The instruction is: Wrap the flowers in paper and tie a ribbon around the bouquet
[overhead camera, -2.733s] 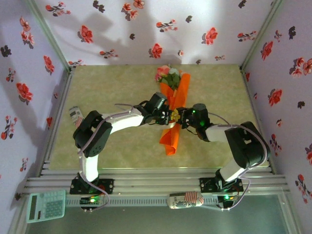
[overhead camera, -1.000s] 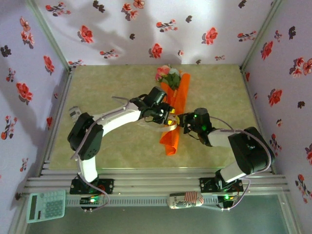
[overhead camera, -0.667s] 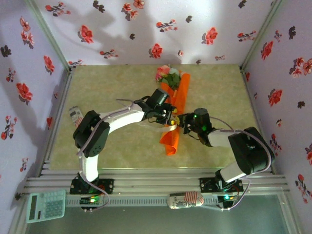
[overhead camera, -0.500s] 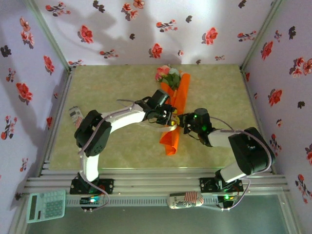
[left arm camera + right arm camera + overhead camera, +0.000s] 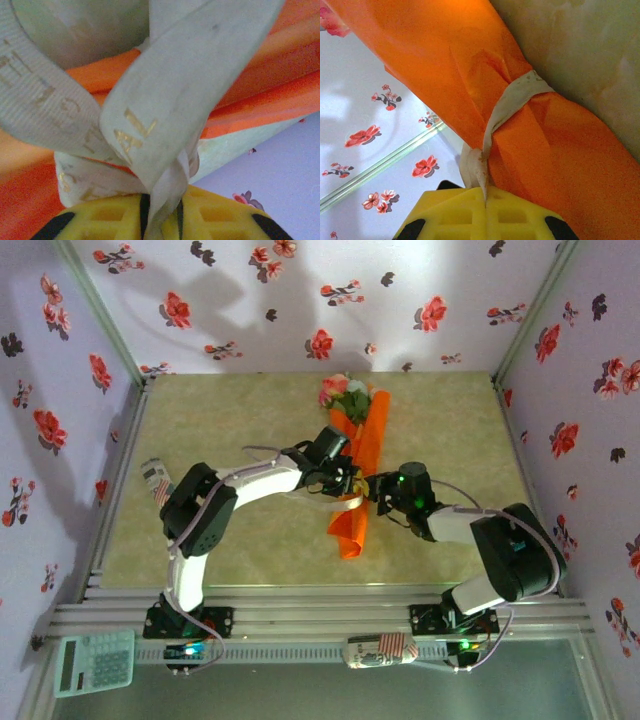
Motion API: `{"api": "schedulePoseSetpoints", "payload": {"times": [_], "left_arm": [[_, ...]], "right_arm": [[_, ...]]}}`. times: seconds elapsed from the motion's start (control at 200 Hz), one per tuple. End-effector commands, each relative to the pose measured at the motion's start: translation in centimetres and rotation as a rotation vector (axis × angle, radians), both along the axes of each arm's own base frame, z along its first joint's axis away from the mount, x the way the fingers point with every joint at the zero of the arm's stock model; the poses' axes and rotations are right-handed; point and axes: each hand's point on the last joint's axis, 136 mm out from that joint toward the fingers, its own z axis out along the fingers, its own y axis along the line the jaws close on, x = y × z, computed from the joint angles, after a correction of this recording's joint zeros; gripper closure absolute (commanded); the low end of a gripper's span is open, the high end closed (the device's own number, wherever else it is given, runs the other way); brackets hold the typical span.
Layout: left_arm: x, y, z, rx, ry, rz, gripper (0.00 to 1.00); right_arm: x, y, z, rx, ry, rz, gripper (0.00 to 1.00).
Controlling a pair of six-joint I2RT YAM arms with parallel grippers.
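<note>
Closure of the right tool on the sheer cream ribbon (image 5: pixel 165 100) is new; the left tool is closing on it too, so the slim orange paper bouquet (image 5: pixel 350 525), mid-frame, looks ready for knot-tightening.

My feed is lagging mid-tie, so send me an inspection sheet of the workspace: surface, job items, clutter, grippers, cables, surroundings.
Surface: mottled beige tabletop, no spills seen.
Job's things: bouquet lies on the table, blooms at the far end; ribbon wraps the cone's waist.
Clutter: calculator on the near-left ledge; patterned pack on the near rail, another at the table's left edge.
Grippers: left gripper closing on ribbon strands; right gripper shut on the ribbon at the cone.
Cables: grey cables run along both arms.
Surroundings: pale walls with red flower prints; metal rails at the near edge.
</note>
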Motion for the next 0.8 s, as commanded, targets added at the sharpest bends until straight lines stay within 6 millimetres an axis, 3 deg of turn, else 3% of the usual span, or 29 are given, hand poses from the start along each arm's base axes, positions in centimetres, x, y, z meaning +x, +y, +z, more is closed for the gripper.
{"api": "schedulePoseSetpoints", "payload": {"times": [0.0, 0.195, 0.365, 0.525, 0.795], "left_arm": [[1.2, 0.9, -1.0, 0.016, -0.008, 0.071, 0.84], [1.9, 0.9, -0.7, 0.001, -0.054, 0.084, 0.94], [1.8, 1.0, -0.6, -0.004, -0.063, 0.083, 1.0], [2.1, 0.7, -0.4, -0.019, -0.08, 0.087, 1.0], [2.0, 0.9, 0.2, -0.023, -0.1, 0.083, 1.0]], "right_arm": [[-0.4, -0.2, 0.6, -0.012, -0.024, -0.001, 1.0], [-1.0, -0.6, 0.8, -0.025, -0.02, -0.005, 0.81], [-1.2, -0.8, 0.9, -0.036, -0.022, -0.004, 0.79], [-1.3, -0.9, 0.8, -0.049, -0.01, 0.003, 1.0], [-1.5, -1.1, 0.4, -0.057, 0.004, -0.002, 1.0]]}}
